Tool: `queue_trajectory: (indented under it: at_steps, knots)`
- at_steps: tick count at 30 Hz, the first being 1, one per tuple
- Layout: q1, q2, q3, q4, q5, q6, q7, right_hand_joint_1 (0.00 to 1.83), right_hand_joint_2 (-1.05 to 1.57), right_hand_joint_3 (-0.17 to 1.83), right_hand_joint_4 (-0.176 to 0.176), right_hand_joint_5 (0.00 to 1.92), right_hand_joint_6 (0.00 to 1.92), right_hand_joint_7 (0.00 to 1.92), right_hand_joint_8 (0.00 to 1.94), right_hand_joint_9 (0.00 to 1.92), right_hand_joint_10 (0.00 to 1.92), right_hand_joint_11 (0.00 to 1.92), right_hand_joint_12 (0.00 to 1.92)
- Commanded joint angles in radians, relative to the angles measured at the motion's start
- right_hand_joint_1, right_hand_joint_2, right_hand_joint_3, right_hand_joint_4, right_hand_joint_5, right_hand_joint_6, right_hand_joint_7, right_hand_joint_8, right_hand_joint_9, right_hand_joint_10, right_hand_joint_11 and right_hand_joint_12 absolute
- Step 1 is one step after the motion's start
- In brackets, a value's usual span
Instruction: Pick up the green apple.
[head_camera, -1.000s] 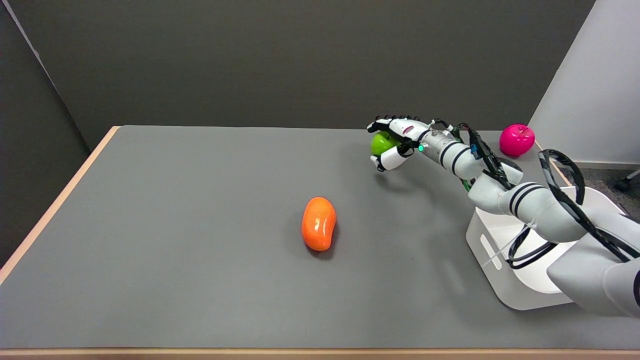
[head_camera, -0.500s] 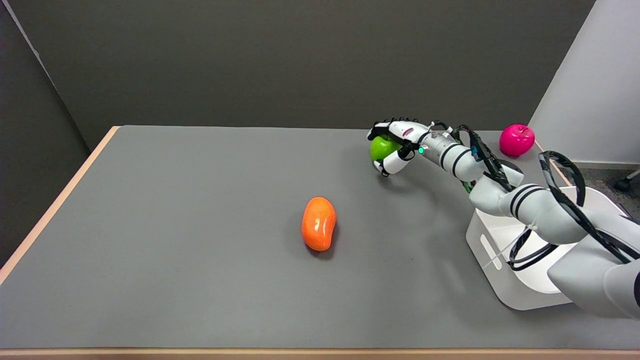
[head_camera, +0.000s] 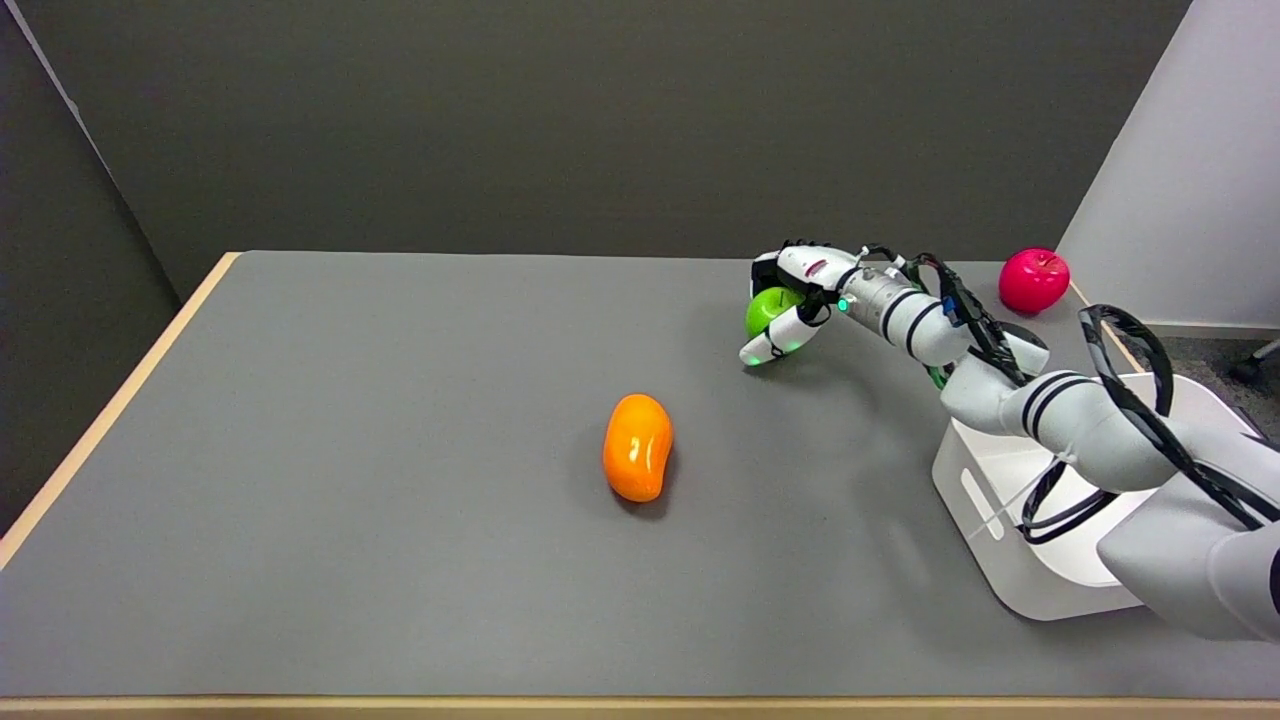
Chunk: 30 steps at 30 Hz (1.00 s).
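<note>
Now the green apple (head_camera: 768, 308) lies toward the far right corner of the table (head_camera: 400, 450), cupped inside the right hand (head_camera: 792, 300). Over the last second the hand has sunk from a slightly higher pose; the upper fingers (head_camera: 800, 262) have curled down over the fruit's top and far side, while one lower finger, previously bent under the apple, now stretches out along the table surface at the apple's near side. Whether the apple rests on the table or is barely clear of it cannot be told. The grasp therefore reads as enclosing but not yet a lift: the fingers wrap the apple, and raising it remains to be done.

The apple is round, smooth and glossy, probably a hard plastic replica, so it may slip in a loose hold. The hand is white shell with black joints and a green indicator light at the wrist. The table is matte grey with a pale wooden edge. Near its middle lies an orange fruit (head_camera: 637, 447), elongated, kidney-shaped and shiny. A magenta apple (head_camera: 1033, 280) sits at the far right corner; a white bin (head_camera: 1010, 540) with rounded corners stands by the right edge.
</note>
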Motion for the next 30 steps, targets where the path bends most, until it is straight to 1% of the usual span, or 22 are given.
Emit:
queue_trajectory:
  at_steps: [1,5,8,12,13,14,16,19,22,26,28,30]
  knots:
    - [-0.038,0.009,0.083,0.033,-0.031,0.054,-0.003,1.31,1.12,0.31,-0.089,0.58,1.56,0.73,1.4,0.73,1.65,0.75,1.79]
    - [-0.075,0.02,0.16,0.097,-0.037,0.077,-0.01,1.32,1.1,0.34,-0.091,0.58,1.56,0.73,1.4,0.73,1.65,0.75,1.8]
    - [-0.125,0.035,0.248,0.179,-0.029,0.108,-0.079,1.31,1.11,0.33,-0.093,0.58,1.56,0.73,1.4,0.73,1.65,0.76,1.81]
    - [-0.214,0.066,0.37,0.364,-0.027,0.121,-0.09,1.32,1.08,0.37,-0.098,0.6,1.54,0.75,1.39,0.75,1.64,0.78,1.83]
    - [-0.252,0.081,0.417,0.442,-0.021,0.122,-0.087,1.32,1.07,0.39,-0.099,0.6,1.54,0.76,1.38,0.76,1.63,0.79,1.83]
    - [-0.276,0.09,0.443,0.485,-0.013,0.123,-0.087,1.33,1.05,0.41,-0.098,0.61,1.53,0.77,1.37,0.76,1.63,0.8,1.82]
    - [-0.366,0.115,0.528,0.615,0.05,0.125,-0.09,1.33,1.03,0.44,-0.101,0.63,1.52,0.79,1.35,0.77,1.61,0.81,1.81]
    - [-0.49,0.134,0.64,0.734,0.134,0.125,-0.094,1.33,1.02,0.45,-0.109,0.64,1.51,0.81,1.33,0.78,1.6,0.82,1.81]
    - [-0.648,0.14,0.78,0.864,0.221,0.125,-0.094,1.34,1.01,0.46,-0.106,0.65,1.51,0.81,1.32,0.79,1.59,0.81,1.82]
    - [-0.828,0.125,0.988,1.002,0.283,0.125,-0.094,1.34,0.98,0.5,-0.11,0.66,1.49,0.84,1.3,0.8,1.58,0.81,1.81]
    - [-0.934,0.106,1.102,1.065,0.299,0.117,-0.095,1.34,0.99,0.48,-0.113,0.66,1.49,0.83,1.3,0.79,1.58,0.83,1.83]
    - [-1.021,0.077,1.202,1.105,0.302,0.115,-0.097,1.34,0.98,0.5,-0.109,0.67,1.48,0.84,1.3,0.8,1.58,0.81,1.81]
